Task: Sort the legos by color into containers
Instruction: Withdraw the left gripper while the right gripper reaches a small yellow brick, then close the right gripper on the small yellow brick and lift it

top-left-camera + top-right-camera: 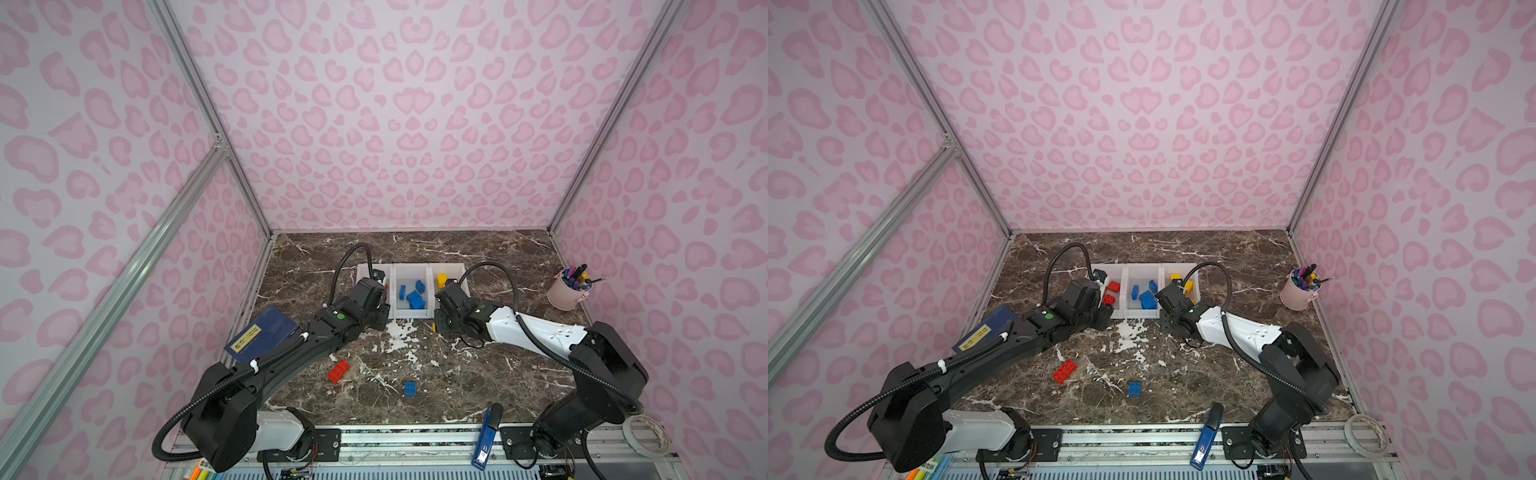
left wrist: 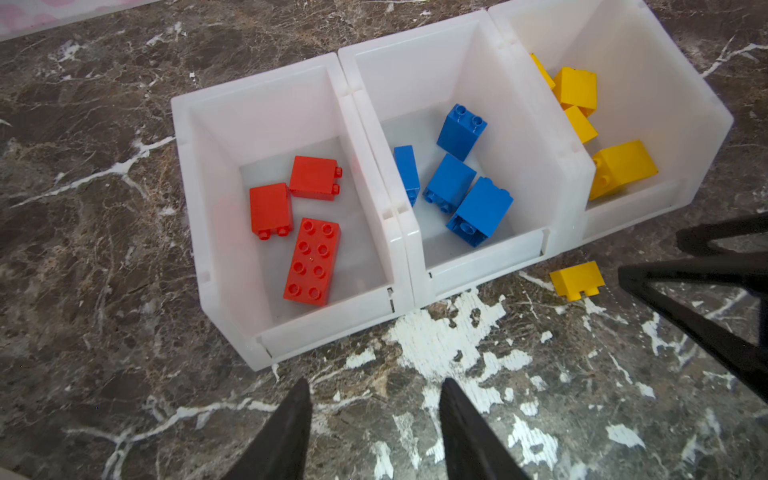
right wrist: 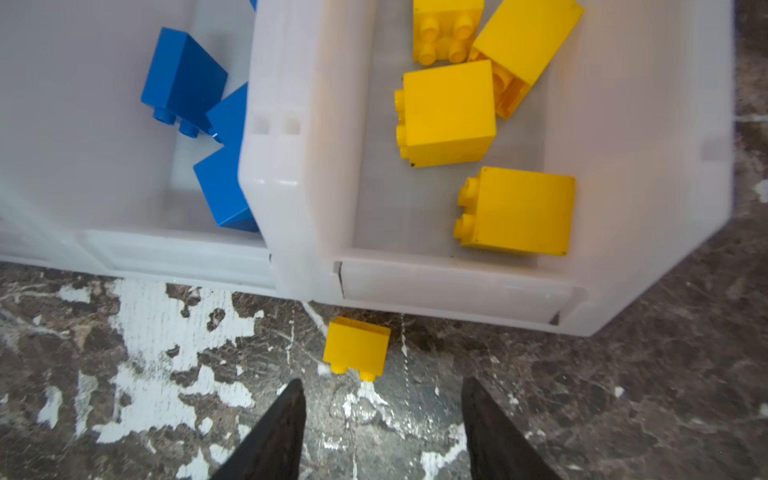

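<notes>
Robot lab booth: aluminium frame (image 1: pixel 219 143), pink-patterned walls (image 1: pixel 415 124).

Walls (image 1: pixel 415 124): pale pink, darker pink leopard blotches
Tabletop (image 1: pixel 457 374): dark brown marble, white veins
Containers (image 2: pixel 266 108): white
Legos (image 2: pixel 311 262): red, blue, yellow
Pen cup (image 1: pixel 563 297): pink
Stapler (image 1: pixel 486 436): blue
Box (image 1: pixel 262 332): navy, yellow label
</notes>
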Controlling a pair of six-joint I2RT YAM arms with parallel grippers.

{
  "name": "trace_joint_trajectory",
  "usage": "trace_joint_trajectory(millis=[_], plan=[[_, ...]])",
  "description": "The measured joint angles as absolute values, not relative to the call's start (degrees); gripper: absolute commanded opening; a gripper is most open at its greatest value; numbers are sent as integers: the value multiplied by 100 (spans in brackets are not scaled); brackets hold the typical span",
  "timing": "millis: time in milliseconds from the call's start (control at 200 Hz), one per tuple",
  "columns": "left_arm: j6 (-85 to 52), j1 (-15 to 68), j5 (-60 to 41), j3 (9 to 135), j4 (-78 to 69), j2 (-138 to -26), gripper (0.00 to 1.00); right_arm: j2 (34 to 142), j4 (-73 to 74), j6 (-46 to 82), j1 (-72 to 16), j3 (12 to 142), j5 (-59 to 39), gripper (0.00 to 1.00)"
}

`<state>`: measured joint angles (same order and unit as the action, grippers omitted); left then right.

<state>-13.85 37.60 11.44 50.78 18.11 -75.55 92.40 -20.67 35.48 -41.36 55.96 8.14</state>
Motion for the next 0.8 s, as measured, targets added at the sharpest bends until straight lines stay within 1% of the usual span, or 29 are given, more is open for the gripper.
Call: trace_joint_trajectory(millis=[335, 805], plan=[[-1643, 3752, 1223, 4724, 1822, -7247, 52, 9839, -1824, 4003, -4379, 5706, 1050, 61], [-1686, 3756, 1179, 4652, 1804, -7247, 53, 10141, -1570, 4346, -4414, 5710, 1092, 54]])
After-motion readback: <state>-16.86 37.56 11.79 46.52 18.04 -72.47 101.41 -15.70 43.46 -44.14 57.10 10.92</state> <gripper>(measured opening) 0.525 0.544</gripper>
